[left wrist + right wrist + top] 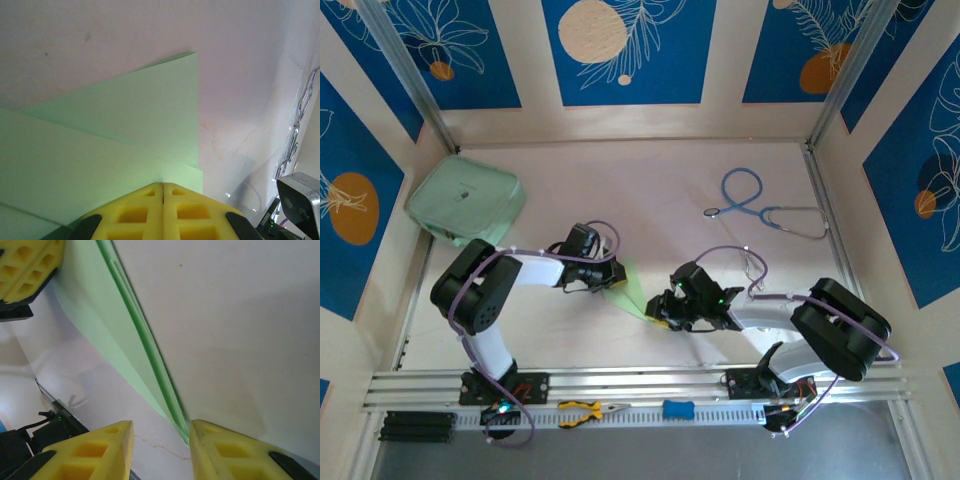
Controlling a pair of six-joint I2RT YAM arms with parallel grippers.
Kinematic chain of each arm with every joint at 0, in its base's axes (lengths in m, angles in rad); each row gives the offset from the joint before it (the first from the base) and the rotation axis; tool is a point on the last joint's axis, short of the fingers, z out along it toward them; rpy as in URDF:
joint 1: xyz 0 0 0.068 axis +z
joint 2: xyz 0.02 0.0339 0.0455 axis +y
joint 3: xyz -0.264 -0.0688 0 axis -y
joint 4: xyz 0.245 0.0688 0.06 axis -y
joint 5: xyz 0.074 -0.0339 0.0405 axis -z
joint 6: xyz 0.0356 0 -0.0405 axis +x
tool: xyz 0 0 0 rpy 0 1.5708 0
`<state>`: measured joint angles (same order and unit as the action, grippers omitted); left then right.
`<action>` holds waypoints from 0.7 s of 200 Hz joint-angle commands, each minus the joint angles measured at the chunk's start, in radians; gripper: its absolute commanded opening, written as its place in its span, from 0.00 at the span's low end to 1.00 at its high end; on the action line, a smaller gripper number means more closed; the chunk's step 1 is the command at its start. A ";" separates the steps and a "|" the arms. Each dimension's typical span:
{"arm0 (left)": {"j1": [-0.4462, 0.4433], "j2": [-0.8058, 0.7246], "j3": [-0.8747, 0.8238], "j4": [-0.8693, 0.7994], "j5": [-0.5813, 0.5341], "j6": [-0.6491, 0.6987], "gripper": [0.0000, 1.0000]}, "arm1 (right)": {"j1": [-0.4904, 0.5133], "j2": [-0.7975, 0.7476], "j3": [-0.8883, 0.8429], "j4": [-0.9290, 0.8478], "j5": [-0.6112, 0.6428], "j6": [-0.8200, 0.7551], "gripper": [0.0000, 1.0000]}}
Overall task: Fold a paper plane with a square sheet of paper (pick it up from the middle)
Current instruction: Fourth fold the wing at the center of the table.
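Square sheet of paper (628, 290): light green, part-folded, lying mid-way across the counter (650, 190) between both arms. Right fingers (112, 445) standing spread, straddling its layered, creased edge. Left fingers (150, 195) pressing together, apparently pinching a flap. Likely handling light, limp, easily crumpled; gripping best at the stiffer folded layers. Showing no readable writing.

matt paper sheet (125, 125), smooth table (100, 35)

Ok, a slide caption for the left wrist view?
Left pincer shut on the folded light-green paper.
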<state>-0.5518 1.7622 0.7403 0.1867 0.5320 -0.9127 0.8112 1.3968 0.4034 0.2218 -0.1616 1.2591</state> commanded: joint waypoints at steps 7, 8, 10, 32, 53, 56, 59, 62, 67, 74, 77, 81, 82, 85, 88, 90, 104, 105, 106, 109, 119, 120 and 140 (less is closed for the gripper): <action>0.007 0.008 -0.012 0.003 0.019 -0.017 0.08 | -0.004 0.019 -0.003 0.038 -0.032 0.010 0.36; 0.007 0.008 -0.012 0.003 0.019 -0.017 0.08 | -0.004 0.019 -0.003 0.039 -0.032 0.010 0.36; 0.007 0.008 -0.012 0.003 0.019 -0.016 0.08 | -0.005 0.019 -0.003 0.039 -0.033 0.010 0.36; 0.007 0.007 -0.013 0.008 0.020 -0.020 0.08 | -0.009 0.014 -0.011 0.040 -0.027 0.011 0.36; 0.009 0.006 -0.012 0.008 0.020 -0.023 0.08 | -0.018 -0.006 -0.016 0.009 -0.023 0.009 0.37; 0.009 0.006 -0.012 0.008 0.021 -0.023 0.08 | -0.018 -0.012 -0.018 0.000 -0.018 0.012 0.37; 0.011 0.005 -0.012 0.008 0.023 -0.024 0.08 | -0.018 -0.017 -0.020 -0.008 -0.016 0.017 0.38; 0.012 0.005 -0.012 0.008 0.022 -0.024 0.08 | -0.019 -0.021 -0.024 -0.014 -0.015 0.020 0.38; 0.012 0.006 -0.012 0.008 0.024 -0.026 0.08 | -0.017 -0.032 -0.028 -0.021 -0.013 0.023 0.38; 0.013 0.005 -0.012 0.008 0.025 -0.027 0.08 | -0.015 -0.044 -0.033 -0.037 -0.009 0.023 0.38; 0.013 0.004 -0.012 0.008 0.023 -0.028 0.08 | -0.016 -0.050 -0.034 -0.045 -0.007 0.023 0.38; 0.013 0.003 -0.012 0.009 0.021 -0.031 0.08 | -0.014 -0.059 -0.038 -0.054 -0.004 0.023 0.38; 0.013 0.003 -0.012 0.009 0.021 -0.033 0.08 | -0.014 -0.060 -0.038 -0.058 -0.003 0.023 0.38; 0.015 0.003 -0.013 0.009 0.019 -0.035 0.08 | -0.014 -0.066 -0.040 -0.067 -0.001 0.024 0.38; 0.015 0.003 -0.015 0.006 0.018 -0.037 0.08 | -0.014 -0.073 -0.043 -0.073 0.000 0.027 0.38; 0.016 0.004 -0.015 0.006 0.018 -0.039 0.08 | -0.014 -0.076 -0.045 -0.076 0.000 0.028 0.38; 0.018 0.006 -0.015 0.004 0.014 -0.046 0.08 | -0.014 -0.094 -0.060 -0.059 -0.012 0.031 0.38; 0.018 0.006 -0.015 0.003 0.014 -0.046 0.08 | -0.014 -0.095 -0.060 -0.058 -0.013 0.031 0.38; 0.018 0.006 -0.015 0.002 0.014 -0.047 0.08 | -0.014 -0.095 -0.061 -0.057 -0.014 0.031 0.38; 0.018 0.007 -0.015 0.001 0.013 -0.047 0.07 | -0.014 -0.096 -0.062 -0.055 -0.018 0.029 0.38; 0.019 0.009 -0.013 -0.002 0.013 -0.047 0.07 | -0.011 -0.092 -0.060 -0.047 -0.030 0.027 0.38; 0.019 0.008 -0.013 -0.002 0.013 -0.047 0.07 | -0.011 -0.092 -0.061 -0.046 -0.031 0.027 0.38; 0.018 0.009 -0.010 -0.010 0.012 -0.048 0.07 | -0.011 -0.069 -0.062 -0.001 -0.049 0.033 0.38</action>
<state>-0.5434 1.7626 0.7399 0.1871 0.5323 -0.9463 0.7982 1.3167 0.3504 0.1944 -0.1703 1.2747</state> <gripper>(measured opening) 0.077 0.380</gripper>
